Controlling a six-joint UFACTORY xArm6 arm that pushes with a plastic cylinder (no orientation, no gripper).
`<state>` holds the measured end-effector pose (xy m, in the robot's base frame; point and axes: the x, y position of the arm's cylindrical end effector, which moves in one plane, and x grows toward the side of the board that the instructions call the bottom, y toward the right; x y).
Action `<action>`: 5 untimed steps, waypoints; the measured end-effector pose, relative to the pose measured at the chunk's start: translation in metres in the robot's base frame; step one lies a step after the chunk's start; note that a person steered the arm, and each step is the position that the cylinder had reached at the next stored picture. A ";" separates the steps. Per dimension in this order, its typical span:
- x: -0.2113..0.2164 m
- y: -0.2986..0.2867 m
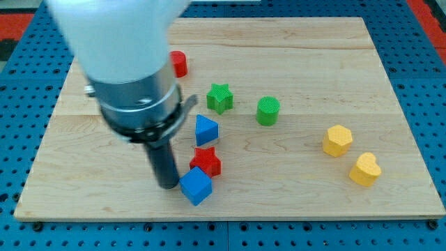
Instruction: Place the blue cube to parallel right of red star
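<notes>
One blue cube sat touching the red star from below, with our tip, a bare rod with nothing to pinch, at its left, so we needed to push it gently right, then up.

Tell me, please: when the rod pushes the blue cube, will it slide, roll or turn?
The blue cube probably slides rather than rolls: it has flat faces on smooth wood. It may turn, since my tip stands at its left corner. It touches the red star, which may move too.
</notes>
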<state>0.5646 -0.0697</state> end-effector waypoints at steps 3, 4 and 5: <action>0.037 0.024; 0.037 0.058; 0.044 0.092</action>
<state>0.6084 0.0223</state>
